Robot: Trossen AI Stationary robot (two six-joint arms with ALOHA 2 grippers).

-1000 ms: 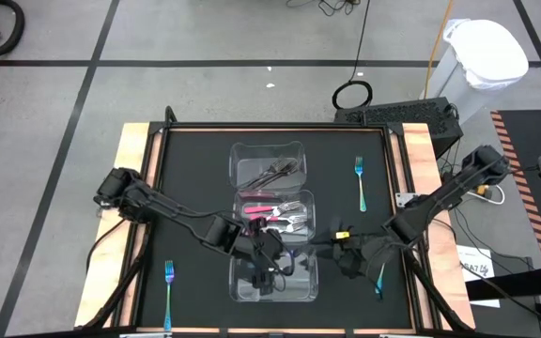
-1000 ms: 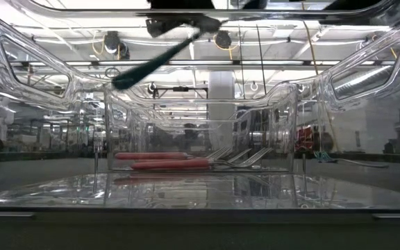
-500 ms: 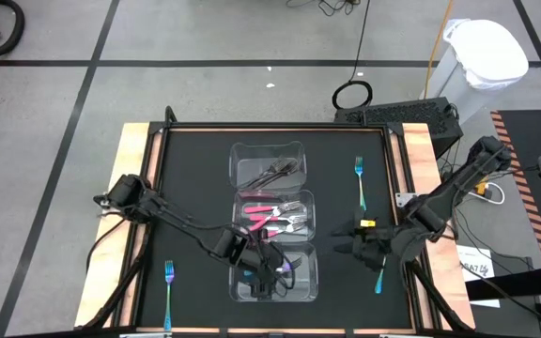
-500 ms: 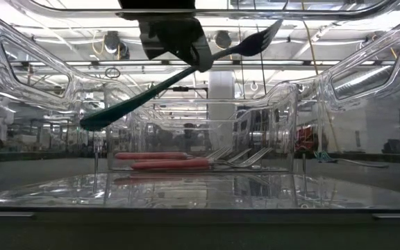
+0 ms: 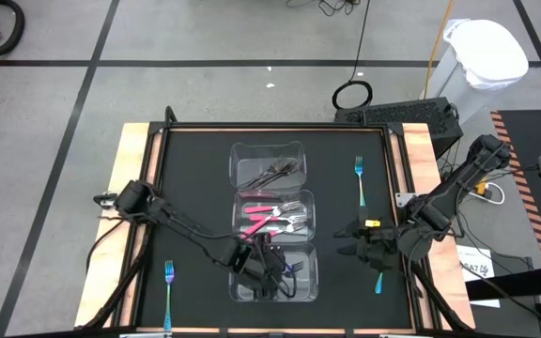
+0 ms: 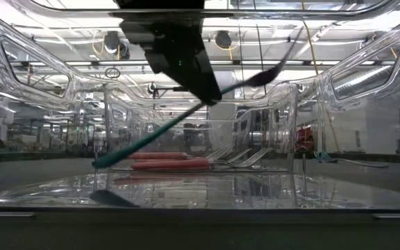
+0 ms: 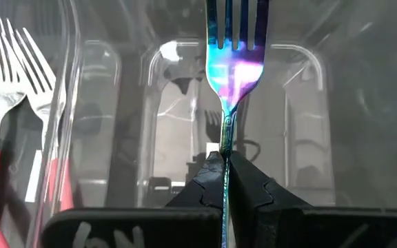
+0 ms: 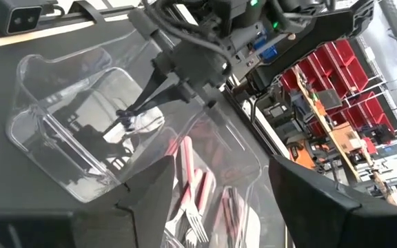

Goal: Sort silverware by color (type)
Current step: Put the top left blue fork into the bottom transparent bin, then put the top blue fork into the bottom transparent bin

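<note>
From above, we see a black surface (image 5: 195, 169) framed in pale wood on a grey tiled floor, with three clear containers in a row down its middle. The far container (image 5: 269, 165) holds dark grey forks (image 5: 280, 170), the middle container (image 5: 275, 216) pink-handled forks (image 5: 269, 217). The left gripper (image 5: 269, 272) hangs over the near container (image 5: 301, 280); the right gripper (image 5: 350, 252) waits beside it, jaws apart, holding nothing. Loose blue forks (image 5: 360, 182) lie on the surface.

At table height, we see a teal-handled fork (image 6: 158, 132) tilted, handle end low in the near container.

Through the left wrist, we see the jaws clamped on that fork's thin neck, iridescent tines (image 7: 234, 41) pointing away.

Through the right wrist, we see the left gripper (image 8: 126, 114) above the near container.
</note>
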